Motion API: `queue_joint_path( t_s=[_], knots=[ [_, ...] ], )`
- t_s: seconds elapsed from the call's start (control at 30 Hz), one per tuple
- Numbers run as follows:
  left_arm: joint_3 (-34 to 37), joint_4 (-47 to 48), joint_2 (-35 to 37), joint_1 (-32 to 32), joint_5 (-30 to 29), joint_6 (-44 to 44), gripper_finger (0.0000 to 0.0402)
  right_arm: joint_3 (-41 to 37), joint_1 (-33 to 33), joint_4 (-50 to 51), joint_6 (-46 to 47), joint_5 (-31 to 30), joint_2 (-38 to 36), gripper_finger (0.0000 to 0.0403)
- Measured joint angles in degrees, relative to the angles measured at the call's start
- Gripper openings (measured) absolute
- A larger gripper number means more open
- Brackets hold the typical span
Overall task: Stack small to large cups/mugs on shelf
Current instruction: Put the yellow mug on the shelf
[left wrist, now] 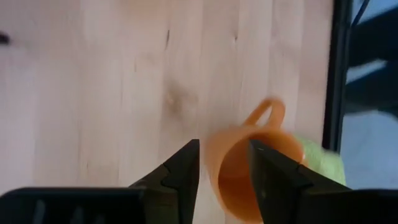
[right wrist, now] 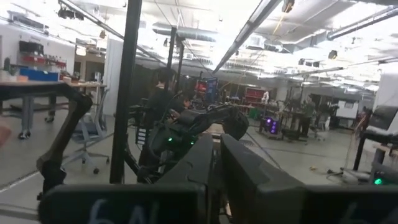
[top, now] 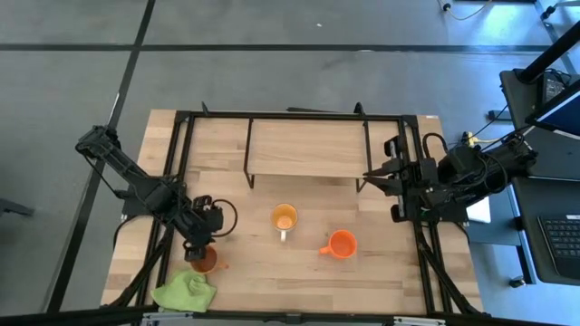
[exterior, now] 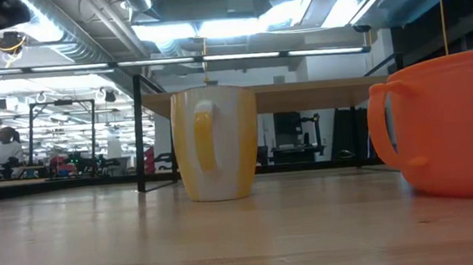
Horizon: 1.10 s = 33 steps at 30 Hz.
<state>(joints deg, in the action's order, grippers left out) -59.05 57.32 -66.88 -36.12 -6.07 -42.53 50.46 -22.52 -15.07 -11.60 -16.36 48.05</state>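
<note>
Two dark jointed arms (top: 136, 181) trailing looped black cables.

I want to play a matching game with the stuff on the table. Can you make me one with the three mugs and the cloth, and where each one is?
Things:
1. white mug
2. orange mug
3. brown mug
4. lime-green cloth

Places:
A. at the table's front edge, on the left arm's side
B. under the left gripper
C. middle of the table, in front of the shelf
D. nearest the right arm's side

Pairs: 1-C, 2-D, 3-B, 4-A
</note>
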Motion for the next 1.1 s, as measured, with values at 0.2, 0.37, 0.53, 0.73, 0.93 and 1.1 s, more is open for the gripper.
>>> queue_joint_path(
  t_s=[0.2, 0.37, 0.53, 0.73, 0.93, 1.1],
  knots=[
    [-0.22, -4.67, 0.53, 5.18, -1.81, 16.85, 0.0126, 0.0, 0.0, 0.0, 2.34, 0.0, -0.02, 0.0035],
    [-3.51, -4.37, -2.24, 11.2, -1.56, 37.89, 0.0128, 0.0, -0.01, -0.02, 2.51, 0.0, -0.01, 0.0035],
    [-8.62, -4.91, -6.82, 20.05, -1.52, 57.07, 0.0127, 0.0, 0.0, -0.02, 2.54, 0.0, -0.02, 0.0035],
    [-12.72, -4.36, -14.34, 28.13, 6.54, 73.14, 0.0125, 0.0, 0.0, -0.07, 2.56, -0.02, -0.02, 0.0035],
    [-14.23, -4.28, -20.3, 29.59, 9.97, 86.74, 0.0125, 0.0, -0.01, -0.04, 7.03, -0.04, -0.01, 0.0035],
    [-14.23, -7.22, -22.64, 28.4, 9.9, 93.68, 0.0125, 0.02, 0.0, 0.99, 12.77, -0.04, -0.02, 0.0035]
  ],
)
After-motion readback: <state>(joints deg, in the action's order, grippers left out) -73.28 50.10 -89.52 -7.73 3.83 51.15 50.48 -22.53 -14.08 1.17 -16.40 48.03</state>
